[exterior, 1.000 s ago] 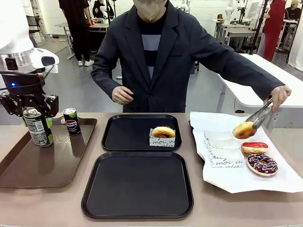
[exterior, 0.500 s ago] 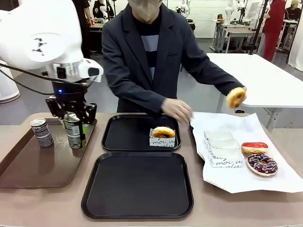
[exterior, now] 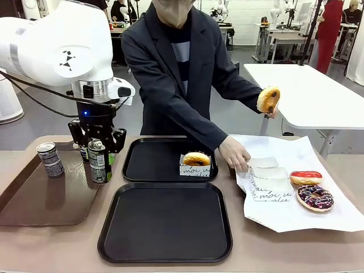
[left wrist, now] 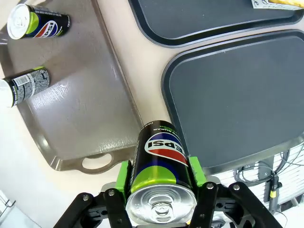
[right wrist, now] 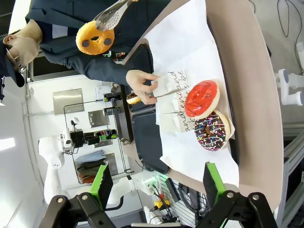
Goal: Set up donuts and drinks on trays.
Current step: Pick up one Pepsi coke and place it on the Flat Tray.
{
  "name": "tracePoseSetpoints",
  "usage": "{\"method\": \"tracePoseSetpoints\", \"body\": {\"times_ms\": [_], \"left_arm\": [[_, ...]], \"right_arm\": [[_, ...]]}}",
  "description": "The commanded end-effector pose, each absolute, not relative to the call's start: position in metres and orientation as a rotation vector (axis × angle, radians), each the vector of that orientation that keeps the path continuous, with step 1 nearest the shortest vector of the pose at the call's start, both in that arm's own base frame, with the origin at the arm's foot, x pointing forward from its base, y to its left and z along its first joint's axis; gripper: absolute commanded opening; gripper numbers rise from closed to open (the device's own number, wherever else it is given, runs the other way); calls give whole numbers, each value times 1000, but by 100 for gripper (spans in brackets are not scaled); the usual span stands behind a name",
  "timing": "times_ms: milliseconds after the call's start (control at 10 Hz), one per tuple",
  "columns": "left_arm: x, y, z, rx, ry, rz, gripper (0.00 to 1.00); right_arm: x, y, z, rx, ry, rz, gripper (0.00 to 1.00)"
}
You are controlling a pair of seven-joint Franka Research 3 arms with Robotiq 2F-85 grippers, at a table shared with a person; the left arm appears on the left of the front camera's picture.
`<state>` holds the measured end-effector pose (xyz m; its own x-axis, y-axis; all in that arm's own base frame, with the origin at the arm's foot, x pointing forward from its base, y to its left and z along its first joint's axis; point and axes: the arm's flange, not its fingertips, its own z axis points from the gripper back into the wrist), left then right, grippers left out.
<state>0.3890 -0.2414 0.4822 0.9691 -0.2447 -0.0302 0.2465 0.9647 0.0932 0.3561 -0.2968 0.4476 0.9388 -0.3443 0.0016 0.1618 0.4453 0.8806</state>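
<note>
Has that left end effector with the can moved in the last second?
Yes. The left end effector, shut on a Pepsi can, has moved right, from the brown tray's left part to its right edge, nearer the black trays.

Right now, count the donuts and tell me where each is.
4. A sleeved donut on the far black tray; a yellow donut held up in the person's tongs; a red-glazed donut and a chocolate-sprinkle donut on the white paper. None seems hidden.
</note>
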Motion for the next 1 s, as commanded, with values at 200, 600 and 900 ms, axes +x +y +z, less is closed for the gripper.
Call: {"method": "tracePoseSetpoints", "body": {"times_ms": [200,600,900], "left_arm": [[410,-276,473,40,-59,-306,58],[415,-293,469,8,-8,-386,58],[303,-201,545,-133,-91,-452,58]], "right_arm": [[355,-295,448,1075,-196,-309,100],[355,-295,448,1075,-196,-309,100],[355,-295,448,1075,-196,-309,100]]}}
